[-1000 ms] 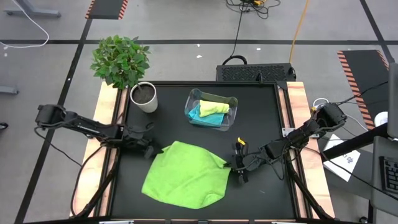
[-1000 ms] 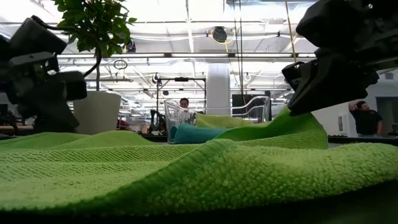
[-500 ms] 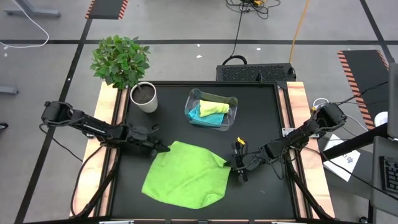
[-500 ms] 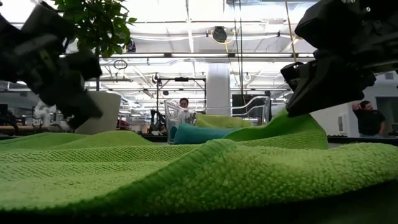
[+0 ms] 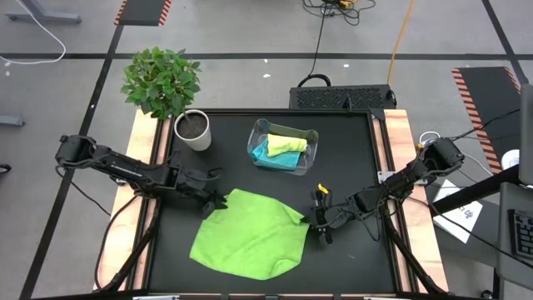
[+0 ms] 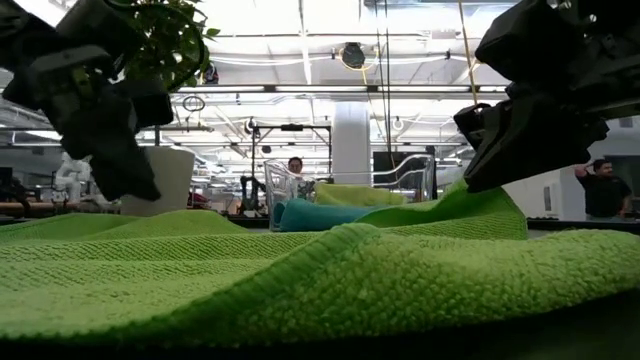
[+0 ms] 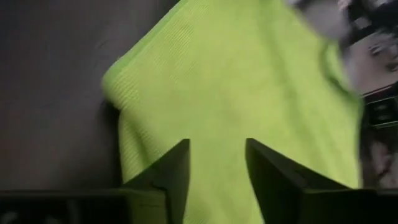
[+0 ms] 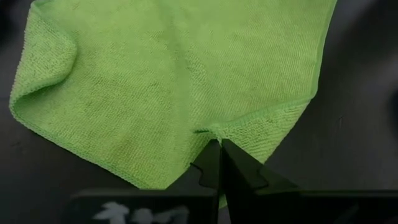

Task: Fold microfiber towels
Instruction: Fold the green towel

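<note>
Towel spread flat, one corner pinched.
My left gripper point(image 5: 218, 200) hangs at the bright green towel point(image 5: 250, 235)'s far-left corner, fingers point(image 7: 166, 174) parted over the cloth, gripping nothing. Mid-table, the towel lies open near the front edge. My right gripper point(image 5: 316, 223) is clamped tight on its right corner, lifting it.

The black table point(image 5: 350, 158) carries a bright green towel point(image 5: 250, 237), a clear bin point(image 5: 260, 133) (towels inside) and a potted plant point(image 5: 192, 130).

Bright green towel point(image 6: 330, 280) fills low-view foreground, cut by edges; blue towel point(image 5: 268, 152) half hidden under yellow-green towel point(image 5: 287, 143).
</note>
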Robot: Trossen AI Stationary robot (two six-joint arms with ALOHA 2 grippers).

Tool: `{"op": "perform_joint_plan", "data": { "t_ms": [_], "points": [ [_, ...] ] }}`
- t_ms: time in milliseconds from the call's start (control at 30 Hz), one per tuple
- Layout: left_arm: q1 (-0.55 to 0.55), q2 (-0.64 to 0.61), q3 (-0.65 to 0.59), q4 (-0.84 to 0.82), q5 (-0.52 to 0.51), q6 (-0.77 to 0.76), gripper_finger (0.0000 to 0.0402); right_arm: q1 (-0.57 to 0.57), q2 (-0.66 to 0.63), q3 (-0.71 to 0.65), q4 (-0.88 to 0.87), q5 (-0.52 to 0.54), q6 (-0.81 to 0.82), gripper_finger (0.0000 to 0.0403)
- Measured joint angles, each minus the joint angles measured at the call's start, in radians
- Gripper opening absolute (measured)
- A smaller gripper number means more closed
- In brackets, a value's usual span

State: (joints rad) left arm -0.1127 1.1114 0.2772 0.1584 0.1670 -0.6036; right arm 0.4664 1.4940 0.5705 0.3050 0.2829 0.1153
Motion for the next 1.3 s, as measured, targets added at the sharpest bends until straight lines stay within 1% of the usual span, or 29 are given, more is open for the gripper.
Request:
{"op": "perform_joint_plan", "data": {
  "t_ms": [67, 167, 267, 433, 567, 667, 733, 767, 900, 1167, 1233, 1300],
  "points": [
    [0.002, 0.000, 0.016, -0.100, -0.015, -0.016, 0.0183, 0.002, 0.000, 0.000, -0.005, 0.000, 0.008, 0.0000],
    [0.002, 0.000, 0.026, -0.241, -0.043, -0.086, 0.0215, 0.012, 0.000, 0.000, -0.009, 0.000, 0.011, 0.0000],
    [0.002, 0.000, 0.026, -0.266, -0.044, -0.129, 0.0233, 0.023, 0.000, 0.000, -0.013, 0.000, 0.020, 0.0000],
    [0.007, -0.018, 0.026, -0.229, -0.039, -0.105, 0.0241, 0.041, 0.000, 0.000, -0.026, 0.000, 0.040, 0.0000],
    [0.029, -0.083, 0.026, -0.232, -0.037, -0.086, 0.0241, 0.052, 0.000, 0.000, -0.049, 0.000, 0.073, 0.0000],
    [0.049, -0.145, 0.027, -0.323, -0.037, -0.103, 0.0241, 0.060, 0.000, 0.000, -0.064, 0.000, 0.082, 0.0000],
    [0.055, -0.166, 0.026, -0.408, -0.037, -0.144, 0.0241, 0.063, 0.000, 0.000, -0.063, 0.000, 0.082, 0.0000],
    [0.054, -0.171, 0.022, -0.425, -0.038, -0.169, 0.0241, 0.063, 0.000, 0.000, -0.063, 0.000, 0.082, 0.0000],
    [0.021, -0.157, -0.002, -0.364, 0.000, -0.242, 0.0241, 0.062, 0.000, 0.000, -0.063, 0.001, 0.081, 0.0000],
    [-0.026, -0.066, -0.002, -0.354, -0.009, -0.301, 0.0241, 0.062, 0.000, 0.000, -0.063, 0.002, 0.062, 0.0000],
    [-0.028, -0.039, -0.002, -0.308, -0.009, -0.309, 0.0241, 0.062, 0.000, 0.000, -0.063, 0.002, 0.060, 0.0000],
    [-0.028, -0.013, -0.005, -0.214, 0.007, -0.307, 0.0241, 0.062, 0.000, 0.000, -0.063, 0.003, 0.056, 0.0000]
  ]
}}
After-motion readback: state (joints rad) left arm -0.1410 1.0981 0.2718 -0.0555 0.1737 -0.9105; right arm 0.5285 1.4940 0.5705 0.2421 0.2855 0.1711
